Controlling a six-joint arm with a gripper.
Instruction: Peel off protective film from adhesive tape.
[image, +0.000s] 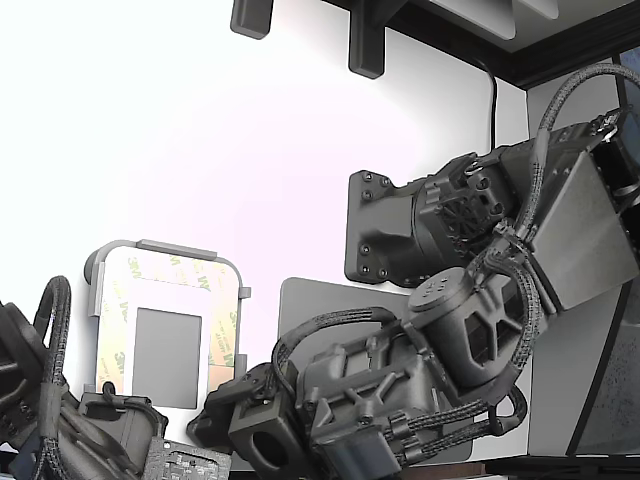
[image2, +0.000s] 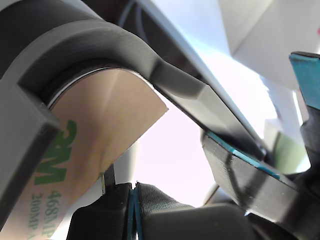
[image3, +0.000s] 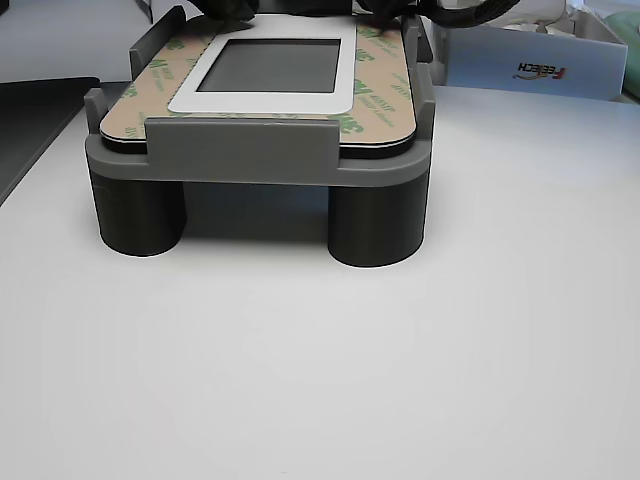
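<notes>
End effector pinched shut on lifted protective film corner.

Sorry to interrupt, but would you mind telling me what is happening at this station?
A robot arm is working at a grey holder that carries a plate bordered with adhesive tape under tan 3M liner. In the wrist view, the gripper sits at the edge of a lifted, curling corner of protective film. Most of the liner is still on.
</notes>
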